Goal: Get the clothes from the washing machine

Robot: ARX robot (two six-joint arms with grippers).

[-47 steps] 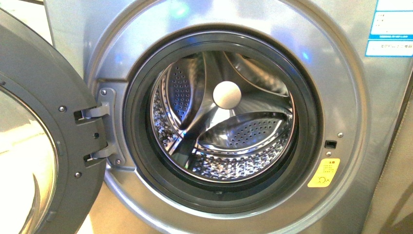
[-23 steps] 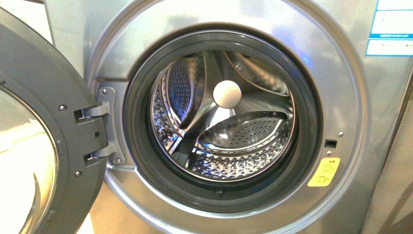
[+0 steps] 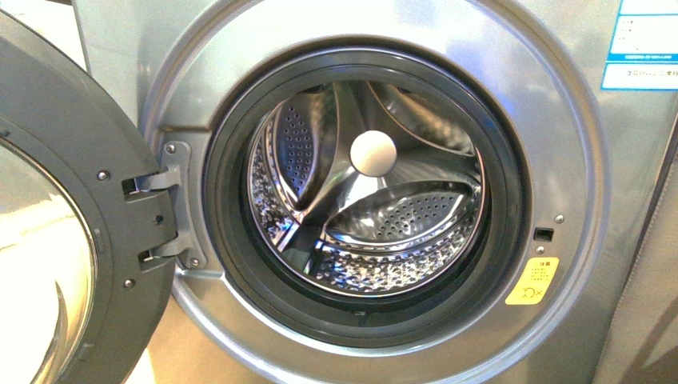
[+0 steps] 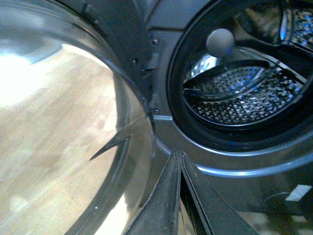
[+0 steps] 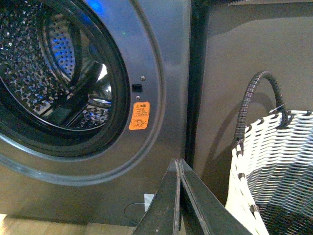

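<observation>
Washing machine (image 3: 560, 144) faces the front camera squarely — door (image 3: 72, 200) swung wide to the left, drum (image 3: 368, 192) showing no clothes. Only the right wrist view shows the basket (image 5: 279, 171) beside it. Left gripper (image 4: 178, 161) and right gripper (image 5: 178, 169) have jaws pressed together, holding nothing.

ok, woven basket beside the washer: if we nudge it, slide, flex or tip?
Probably light: the woven basket is open strip weave, so a nudge likely slides it. Walls may flex under a push. Its arched handle looks stiffer. Base is out of view, so tipping is unclear.
</observation>
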